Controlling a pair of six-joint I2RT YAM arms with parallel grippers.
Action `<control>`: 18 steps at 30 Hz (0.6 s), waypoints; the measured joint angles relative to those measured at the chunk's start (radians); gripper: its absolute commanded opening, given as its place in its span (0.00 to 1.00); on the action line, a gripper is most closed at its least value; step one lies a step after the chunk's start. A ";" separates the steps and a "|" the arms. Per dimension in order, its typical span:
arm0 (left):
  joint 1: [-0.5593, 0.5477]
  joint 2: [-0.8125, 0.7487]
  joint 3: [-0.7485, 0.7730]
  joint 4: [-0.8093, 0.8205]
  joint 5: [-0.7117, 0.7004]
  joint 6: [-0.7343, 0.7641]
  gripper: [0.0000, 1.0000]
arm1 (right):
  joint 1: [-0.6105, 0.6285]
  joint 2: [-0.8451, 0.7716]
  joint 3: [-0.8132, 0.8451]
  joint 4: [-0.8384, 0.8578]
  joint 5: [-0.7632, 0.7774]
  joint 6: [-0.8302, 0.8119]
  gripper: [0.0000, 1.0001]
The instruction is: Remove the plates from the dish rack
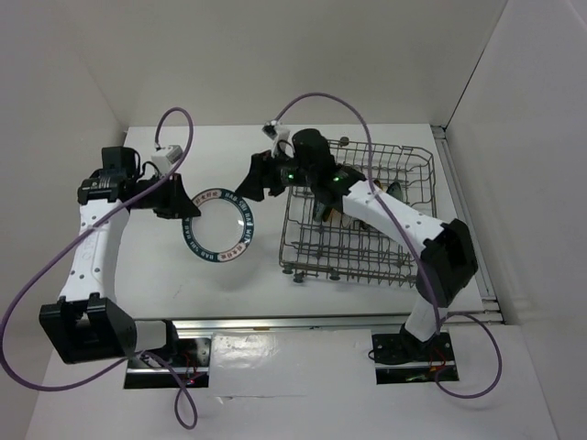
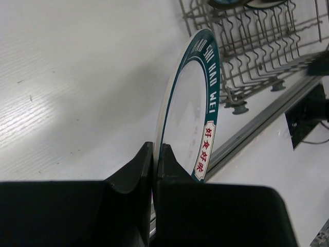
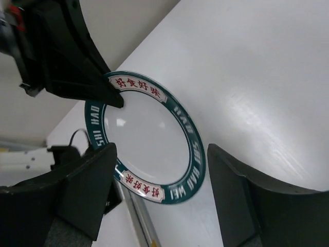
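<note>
The left pincer (image 1: 183,206) is clamping the plate (image 1: 220,225) by its left rim. In the left wrist view the two fingers (image 2: 136,172) are pressing together on the thin edge, one on each face, with no gap showing beyond the rim itself. The plate (image 2: 193,103), white in the middle with a teal band carrying white letters and red-on-white characters, is extending away from that pincer (image 2: 154,154) towards the dish rack (image 2: 257,46).

From above, the plate is sitting over the desk (image 1: 220,289), between the left pincer and the dish rack (image 1: 367,238) and clear of the rack's left wall. It is not resting on the desk but hanging well above it.

The right pincer (image 1: 257,188) is hovering near the plate's upper right edge with its jaws spread wide, gripping nothing. In its own wrist view, the right pincer (image 3: 162,154) is framing the plate (image 3: 146,134) between its parted fingers (image 3: 92,185), apart from the rim.

A second plate (image 2: 226,2), dark-rimmed, is showing inside the rack.
</note>
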 measured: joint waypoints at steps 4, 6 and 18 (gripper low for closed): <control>0.061 0.077 -0.033 0.075 -0.003 -0.051 0.00 | -0.039 -0.141 0.013 -0.129 0.233 -0.040 0.82; 0.079 0.138 -0.070 0.128 0.008 -0.070 0.00 | -0.071 -0.227 0.016 -0.206 0.371 -0.051 0.82; 0.080 0.478 -0.156 0.352 0.050 -0.168 0.00 | -0.378 -0.560 -0.055 -0.563 0.726 -0.056 0.82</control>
